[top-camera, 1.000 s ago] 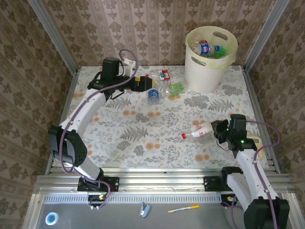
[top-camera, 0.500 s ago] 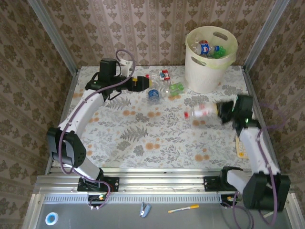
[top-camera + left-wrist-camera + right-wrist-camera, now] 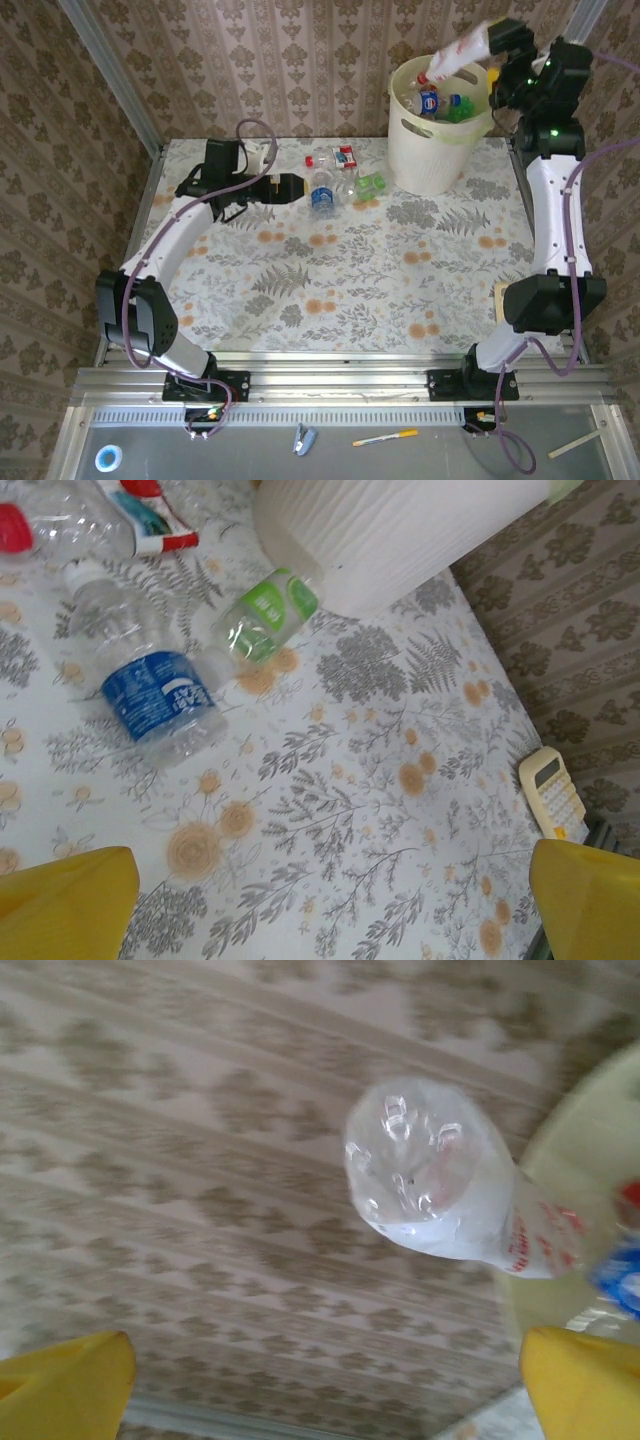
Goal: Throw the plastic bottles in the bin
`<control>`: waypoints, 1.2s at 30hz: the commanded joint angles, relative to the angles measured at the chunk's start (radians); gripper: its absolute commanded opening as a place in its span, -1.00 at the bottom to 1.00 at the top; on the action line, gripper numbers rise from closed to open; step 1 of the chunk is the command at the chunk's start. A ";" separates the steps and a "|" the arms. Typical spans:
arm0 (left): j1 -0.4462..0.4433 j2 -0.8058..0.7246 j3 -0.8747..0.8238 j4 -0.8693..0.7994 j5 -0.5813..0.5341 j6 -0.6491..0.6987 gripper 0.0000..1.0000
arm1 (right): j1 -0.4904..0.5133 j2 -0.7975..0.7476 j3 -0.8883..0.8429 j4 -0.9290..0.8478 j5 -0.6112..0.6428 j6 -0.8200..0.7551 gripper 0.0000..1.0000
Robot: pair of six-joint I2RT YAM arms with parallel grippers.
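Clear bottle (image 3: 462, 46) tilts cap-down over the bin (image 3: 425, 150), loose between the spread fingers of the right hand (image 3: 500, 40); left hand (image 3: 305, 186) gapes empty near the far-edge bottles (image 3: 322, 196).

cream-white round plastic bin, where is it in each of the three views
Top external: the cream-white round plastic bin stands upper right.
Left wrist: its ribbed wall spans the top edge, a small clear green-labelled plastic bottle beside its base.
Right wrist: its yellow-green liner curves in at the right edge.
Shared landmark: the brown patterned wallpaper behind it.
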 commanded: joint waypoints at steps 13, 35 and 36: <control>-0.001 0.243 0.136 -0.160 -0.239 -0.040 1.00 | -0.035 -0.213 -0.315 -0.113 -0.102 -0.159 1.00; -0.086 0.657 0.517 -0.302 -0.336 -0.041 1.00 | -0.014 -0.439 -0.553 -0.216 -0.194 -0.228 1.00; -0.091 0.668 0.529 -0.302 -0.338 -0.044 1.00 | -0.012 -0.447 -0.566 -0.218 -0.195 -0.229 1.00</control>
